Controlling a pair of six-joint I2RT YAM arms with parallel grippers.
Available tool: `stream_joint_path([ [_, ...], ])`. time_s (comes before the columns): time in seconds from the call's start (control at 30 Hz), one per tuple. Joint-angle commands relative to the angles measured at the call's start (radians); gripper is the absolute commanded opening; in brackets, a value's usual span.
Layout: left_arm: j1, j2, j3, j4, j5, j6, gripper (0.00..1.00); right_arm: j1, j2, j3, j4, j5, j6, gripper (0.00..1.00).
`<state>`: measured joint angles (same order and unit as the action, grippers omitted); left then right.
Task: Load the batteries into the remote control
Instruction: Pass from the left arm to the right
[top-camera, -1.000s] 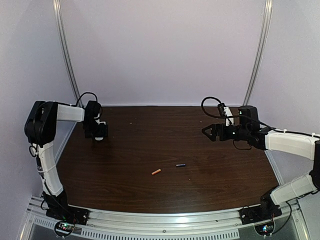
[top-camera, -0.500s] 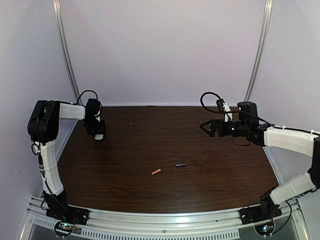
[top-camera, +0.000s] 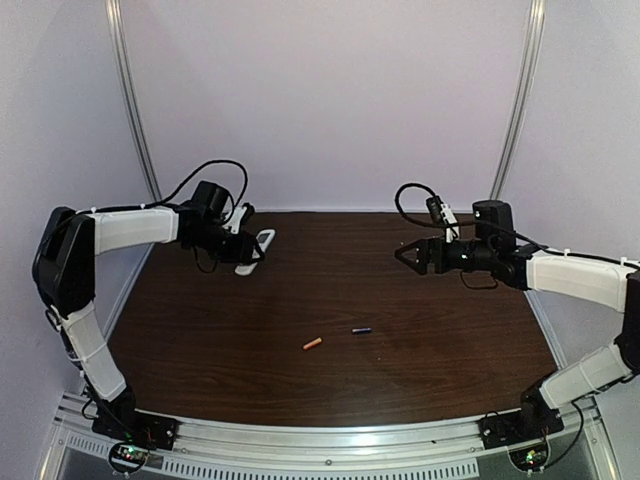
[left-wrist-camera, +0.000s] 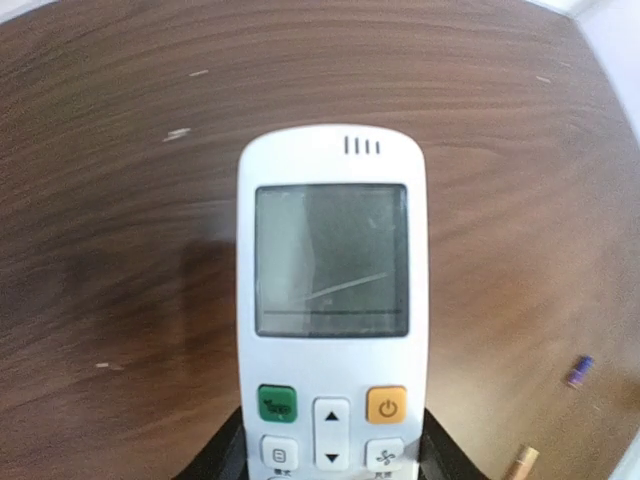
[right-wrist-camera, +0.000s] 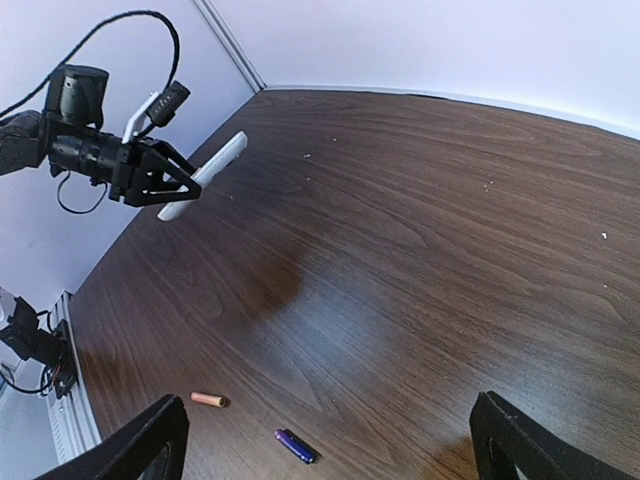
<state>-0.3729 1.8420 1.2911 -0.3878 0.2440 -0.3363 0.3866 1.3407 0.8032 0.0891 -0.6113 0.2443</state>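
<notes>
Our left tool (top-camera: 247, 256) has just clamped the remote control (top-camera: 263, 240) and lifted it off the worktop (top-camera: 450, 340), buttons toward its camera, so we judge it needs flipping. The orange battery (top-camera: 313, 343) and purple battery (top-camera: 361, 329) lie well apart from the remote, toward our bases. Our right tool (top-camera: 405, 253), right of the remote, stands apart.

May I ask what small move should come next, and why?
Probably lower the open right tool toward the purple battery, its nearer one: it and the orange battery lie loose on the table, while the left tool holds the remote aloft.
</notes>
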Motion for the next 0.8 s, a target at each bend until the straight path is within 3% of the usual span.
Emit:
stream_joint_path([
  [0.0, -0.065, -0.12, -0.032, 0.02, 0.287, 0.071, 0.29, 0.029, -0.045, 0.015, -0.018, -0.061, -0.054, 1.0],
  [0.17, -0.131, -0.19, -0.053, -0.005, 0.483, 0.12, 0.28, 0.082, -0.084, 0.019, -0.051, -0.105, -0.111, 1.0],
  [0.33, -0.227, -0.231, -0.039, -0.116, 0.387, 0.196, 0.27, 0.151, -0.131, 0.048, -0.132, -0.045, -0.165, 1.0],
  [0.47, -0.312, -0.277, -0.055, -0.13, 0.332, 0.248, 0.26, 0.156, -0.121, 0.082, -0.142, -0.047, -0.068, 1.0],
  [0.63, -0.41, -0.295, -0.067, -0.08, 0.468, 0.285, 0.26, 0.161, -0.141, 0.041, 0.047, -0.25, 0.069, 1.0],
  [0.77, -0.449, -0.294, -0.044, -0.066, 0.548, 0.295, 0.26, 0.203, -0.154, 0.071, -0.001, -0.314, 0.009, 1.0],
])
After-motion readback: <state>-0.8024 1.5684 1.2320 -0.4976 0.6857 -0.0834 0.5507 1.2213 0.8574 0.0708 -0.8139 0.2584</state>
